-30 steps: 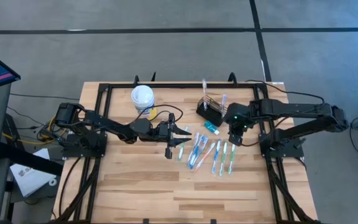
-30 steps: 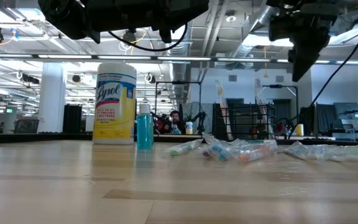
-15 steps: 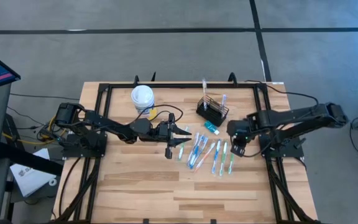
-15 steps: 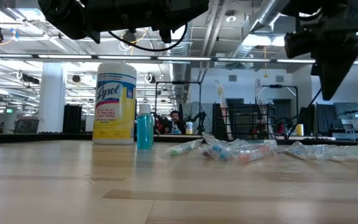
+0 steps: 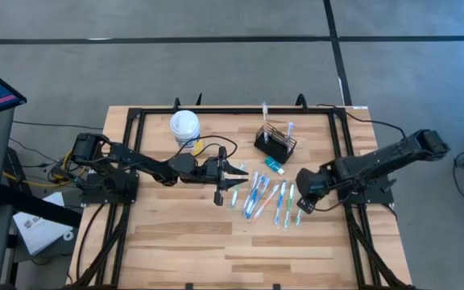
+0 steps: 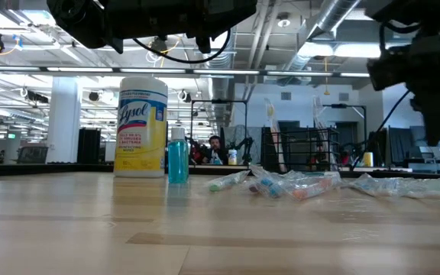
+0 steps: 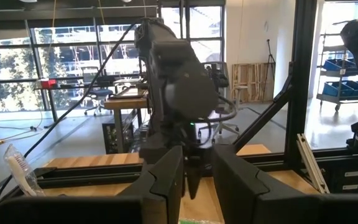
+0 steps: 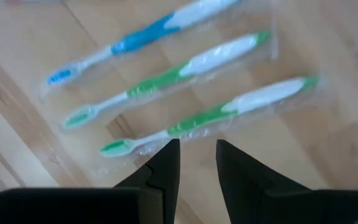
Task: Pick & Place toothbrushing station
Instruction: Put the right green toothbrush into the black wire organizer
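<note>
Toothbrushing station (image 5: 275, 142) sits near the table's (image 5: 176, 242) far edge, upright, with two toothbrushes standing in its compartments; we see wrapped toothbrushes (image 5: 269, 197) scattered on the wood just in front of it; broad bare wood lies beyond those toward the near edge; right gripper (image 5: 303, 206) hovers over the brushes farthest from the canister (image 5: 184, 126), fingers slightly apart, empty; left gripper (image 5: 236, 173) waits on the station's canister side, fingers narrowly apart, empty.
</note>
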`<state>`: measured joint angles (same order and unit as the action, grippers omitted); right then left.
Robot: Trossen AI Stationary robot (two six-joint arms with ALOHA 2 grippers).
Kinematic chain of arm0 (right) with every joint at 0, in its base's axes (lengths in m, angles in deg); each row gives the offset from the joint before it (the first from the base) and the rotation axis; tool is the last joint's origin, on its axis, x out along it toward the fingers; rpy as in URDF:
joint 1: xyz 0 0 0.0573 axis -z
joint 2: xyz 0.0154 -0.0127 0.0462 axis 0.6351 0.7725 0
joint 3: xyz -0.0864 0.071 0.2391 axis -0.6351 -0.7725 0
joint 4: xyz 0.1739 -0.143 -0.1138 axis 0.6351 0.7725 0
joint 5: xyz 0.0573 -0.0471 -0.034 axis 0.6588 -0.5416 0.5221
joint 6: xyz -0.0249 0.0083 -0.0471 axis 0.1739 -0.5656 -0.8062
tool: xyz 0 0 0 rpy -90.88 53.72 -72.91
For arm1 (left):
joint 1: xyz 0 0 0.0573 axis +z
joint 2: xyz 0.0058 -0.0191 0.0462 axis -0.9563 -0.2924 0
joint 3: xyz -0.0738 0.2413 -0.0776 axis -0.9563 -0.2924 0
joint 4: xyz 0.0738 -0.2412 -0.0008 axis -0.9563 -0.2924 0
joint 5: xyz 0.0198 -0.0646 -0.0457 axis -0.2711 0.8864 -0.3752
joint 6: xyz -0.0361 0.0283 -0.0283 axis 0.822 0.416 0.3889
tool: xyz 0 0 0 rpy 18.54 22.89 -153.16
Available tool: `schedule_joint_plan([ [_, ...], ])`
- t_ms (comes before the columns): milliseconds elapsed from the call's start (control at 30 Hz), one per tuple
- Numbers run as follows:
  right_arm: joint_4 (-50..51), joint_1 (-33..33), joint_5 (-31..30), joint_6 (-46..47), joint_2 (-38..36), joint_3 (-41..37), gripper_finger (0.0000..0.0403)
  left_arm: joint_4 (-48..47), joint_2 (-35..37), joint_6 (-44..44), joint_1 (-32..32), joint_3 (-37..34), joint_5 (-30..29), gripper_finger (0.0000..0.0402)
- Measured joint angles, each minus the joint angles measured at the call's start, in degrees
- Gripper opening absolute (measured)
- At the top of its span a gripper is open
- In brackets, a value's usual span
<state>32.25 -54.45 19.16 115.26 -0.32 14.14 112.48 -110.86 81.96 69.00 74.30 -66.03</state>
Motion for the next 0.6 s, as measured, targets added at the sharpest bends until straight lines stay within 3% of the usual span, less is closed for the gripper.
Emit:
schedule_joint_plan([
  [367,-11.46,-7.61,-0.21,10.16,0.0,-6.14,0.0095,0.01,0.0,0.0,-0.01,0.0,0.0,0.0082],
  [600,-13.27,-10.98,-1.83,15.5,0.0,-8.78,0.0095,0.01,0.0,0.02,-0.02,0.0,0.02,0.0082],
])
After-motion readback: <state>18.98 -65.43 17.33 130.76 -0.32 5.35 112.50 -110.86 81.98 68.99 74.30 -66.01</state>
